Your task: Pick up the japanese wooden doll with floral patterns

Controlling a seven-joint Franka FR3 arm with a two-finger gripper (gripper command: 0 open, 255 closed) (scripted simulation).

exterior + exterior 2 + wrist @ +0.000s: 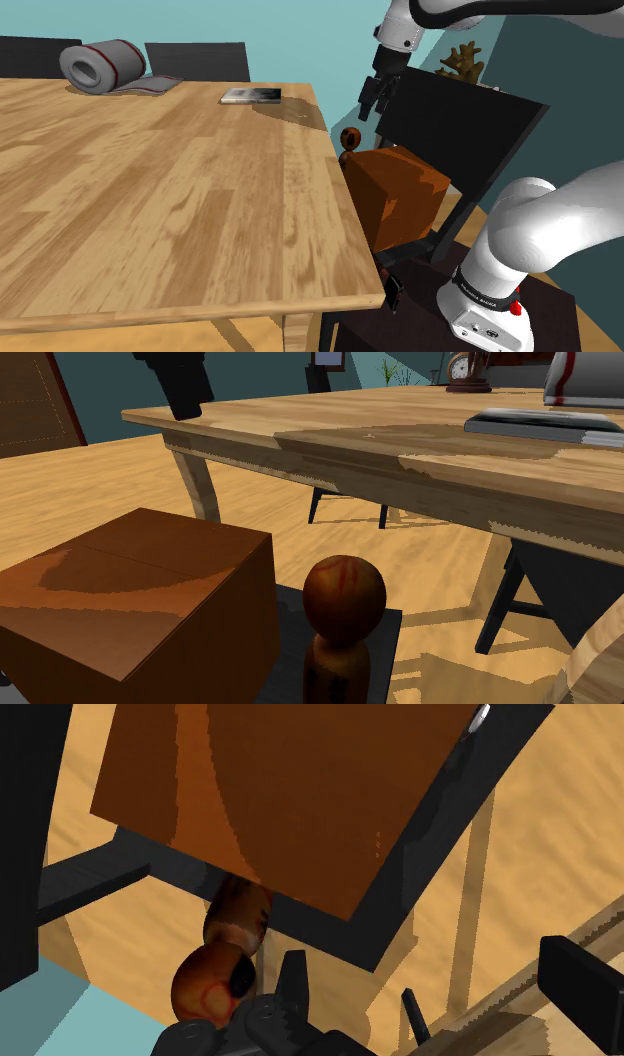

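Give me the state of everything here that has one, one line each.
brown box: shut, sitting on the black chair.
wooden doll: upright on that chair beside the brown box, not held.
gripper: open, empty, above the wooden doll.
grey mat: mostly rolled up, one end lying flat on the table.

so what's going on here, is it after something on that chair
The white arm's gripper hangs open over a dark chair at the edge of the wooden table. A brown box and a small reddish-brown doll with a round head stand on the seat, the doll upright beside the box. The gripper is above the doll and not touching it. In the wrist view the doll lies to one side of the fingers, not between them, so nothing is held yet.
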